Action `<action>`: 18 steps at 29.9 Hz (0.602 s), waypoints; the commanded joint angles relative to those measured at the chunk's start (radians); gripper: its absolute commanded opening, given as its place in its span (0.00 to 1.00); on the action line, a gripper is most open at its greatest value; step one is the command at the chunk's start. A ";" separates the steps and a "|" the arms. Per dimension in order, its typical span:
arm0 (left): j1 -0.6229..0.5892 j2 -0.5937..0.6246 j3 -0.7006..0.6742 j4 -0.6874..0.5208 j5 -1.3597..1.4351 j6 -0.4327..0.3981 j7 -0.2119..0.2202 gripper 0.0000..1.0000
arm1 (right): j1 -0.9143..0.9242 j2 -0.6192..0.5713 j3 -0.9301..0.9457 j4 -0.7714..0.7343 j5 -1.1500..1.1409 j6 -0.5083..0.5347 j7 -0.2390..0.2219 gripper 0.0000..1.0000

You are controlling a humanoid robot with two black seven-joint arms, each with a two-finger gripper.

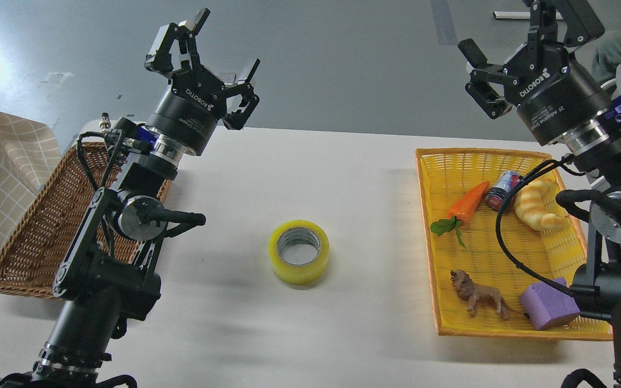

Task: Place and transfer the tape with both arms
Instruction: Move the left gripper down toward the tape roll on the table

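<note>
The tape, a yellow translucent roll with a grey-white core, lies flat on the white table near its middle, hole facing up. My left gripper is open and empty, raised above the table's far left edge, well up and left of the tape. My right gripper is open and empty, raised high at the far right above the yellow basket's back edge. Neither gripper touches the tape.
A brown wicker basket sits at the left, partly behind my left arm. A yellow basket at the right holds a toy carrot, a small can, a croissant, a toy lion and a purple block.
</note>
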 commanded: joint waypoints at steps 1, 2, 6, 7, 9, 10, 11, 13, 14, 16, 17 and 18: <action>-0.001 0.000 0.003 0.003 -0.003 -0.019 0.006 0.98 | 0.002 0.000 0.000 0.001 0.000 0.000 0.000 0.99; 0.000 0.000 0.003 0.004 -0.006 -0.028 0.009 0.98 | 0.002 0.000 0.000 0.001 0.000 0.000 0.000 0.99; 0.002 0.000 -0.008 0.004 -0.027 -0.008 -0.002 0.98 | 0.000 0.000 0.000 0.002 0.000 0.000 0.000 0.99; 0.002 0.000 -0.006 0.004 -0.029 -0.007 -0.002 0.98 | 0.000 0.000 0.000 0.002 0.000 0.000 0.000 0.99; -0.001 0.005 0.003 0.001 -0.024 -0.016 -0.002 0.98 | -0.001 0.000 -0.002 0.002 0.000 0.000 0.000 0.99; -0.006 0.027 0.006 -0.003 -0.017 -0.017 0.000 0.98 | -0.001 0.000 -0.005 0.002 0.000 0.000 0.000 0.99; -0.009 0.047 0.012 -0.006 -0.013 -0.017 0.009 0.98 | -0.001 0.000 -0.006 0.001 0.000 0.000 0.000 0.99; -0.015 0.192 0.113 -0.048 0.000 -0.004 0.013 0.98 | -0.004 0.000 -0.009 0.001 0.000 0.000 0.000 0.99; -0.015 0.193 0.113 -0.048 0.000 -0.004 0.013 0.98 | -0.004 0.000 -0.009 0.001 0.000 0.000 0.000 0.99; -0.053 0.319 0.234 -0.063 0.086 0.048 0.000 0.98 | -0.009 0.000 -0.006 -0.001 0.000 0.000 0.000 0.99; -0.069 0.333 0.259 -0.063 0.123 0.073 0.000 0.98 | -0.010 0.000 -0.003 -0.001 0.000 0.000 0.000 0.99; -0.085 0.350 0.285 -0.063 0.193 0.123 0.000 0.98 | -0.010 0.000 0.000 0.001 0.000 0.000 0.000 0.99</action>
